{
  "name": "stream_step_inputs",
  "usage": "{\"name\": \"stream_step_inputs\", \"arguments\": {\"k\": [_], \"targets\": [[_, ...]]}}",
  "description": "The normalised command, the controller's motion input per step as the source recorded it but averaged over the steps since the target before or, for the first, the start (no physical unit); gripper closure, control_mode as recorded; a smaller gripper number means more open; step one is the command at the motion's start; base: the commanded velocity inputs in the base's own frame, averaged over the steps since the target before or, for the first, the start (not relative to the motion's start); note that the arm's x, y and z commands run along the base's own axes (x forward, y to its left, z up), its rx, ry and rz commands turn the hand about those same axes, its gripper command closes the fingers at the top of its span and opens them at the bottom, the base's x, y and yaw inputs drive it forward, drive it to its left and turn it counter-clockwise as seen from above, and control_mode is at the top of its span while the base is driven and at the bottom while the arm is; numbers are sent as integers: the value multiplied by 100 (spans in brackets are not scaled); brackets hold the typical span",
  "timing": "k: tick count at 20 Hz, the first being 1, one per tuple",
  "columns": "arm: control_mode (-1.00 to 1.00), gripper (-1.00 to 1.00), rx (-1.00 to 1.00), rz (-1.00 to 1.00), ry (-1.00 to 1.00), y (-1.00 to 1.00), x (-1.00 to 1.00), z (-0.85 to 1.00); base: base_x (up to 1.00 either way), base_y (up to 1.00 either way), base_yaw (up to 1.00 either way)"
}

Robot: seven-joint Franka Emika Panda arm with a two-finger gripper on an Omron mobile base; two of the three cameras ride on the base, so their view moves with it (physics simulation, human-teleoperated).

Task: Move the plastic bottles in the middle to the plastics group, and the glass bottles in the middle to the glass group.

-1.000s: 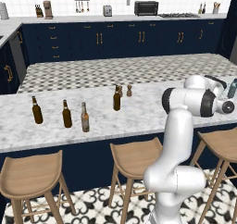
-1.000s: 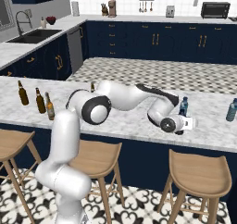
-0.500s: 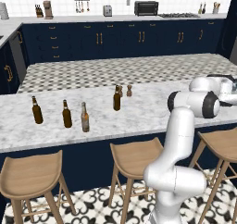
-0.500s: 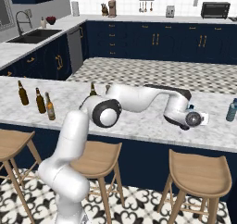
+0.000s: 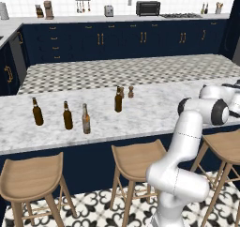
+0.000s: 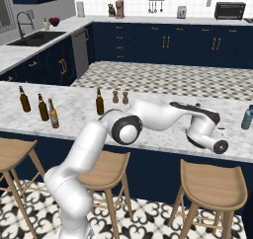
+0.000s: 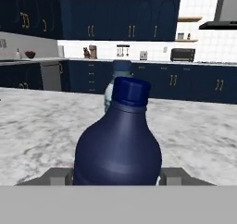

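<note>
In the hand view a dark navy plastic bottle point(image 7: 118, 149) with a dark cap stands upright between my fingertips point(image 7: 58, 176), and my gripper point(image 7: 118, 177) is shut on it. Just behind it a pale teal bottle point(image 7: 111, 86) of the plastics group peeks out; another teal bottle point(image 6: 247, 118) stands at the counter's far right. At the left, two dark brown glass bottles point(image 5: 37, 112) point(image 5: 68, 117) stand with a light amber grey-labelled bottle point(image 5: 86, 119) beside them. Another dark brown bottle point(image 5: 118, 100) stands mid-counter.
Two small brown shakers point(image 5: 126, 91) stand just behind the mid-counter bottle. The white marble counter point(image 5: 150, 113) has wooden stools point(image 5: 138, 158) along its front edge. My arm point(image 6: 163, 117) stretches low across the counter's right half.
The arm has swung further right along the counter, carrying the navy bottle toward the far-right teal bottle. The glass bottles have not moved.
</note>
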Motion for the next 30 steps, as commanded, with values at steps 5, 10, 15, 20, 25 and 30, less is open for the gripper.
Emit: {"name": "stream_step_inputs", "arguments": {"k": [5,10,15,20,25,30], "targets": [[-100,100,0,17,-16,-4,20,-27,0,0,0],[-100,100,-4,12,-15,0,21,-32,0,0,0],[-100,100,-16,3,-9,8,12,-30,0,0,0],[-100,100,-21,0,0,8,14,-31,0,0,0],[-100,100,-6,0,2,1,18,-31,0,0,0],[-100,100,1,0,18,-10,22,-39,0,0,0]]}}
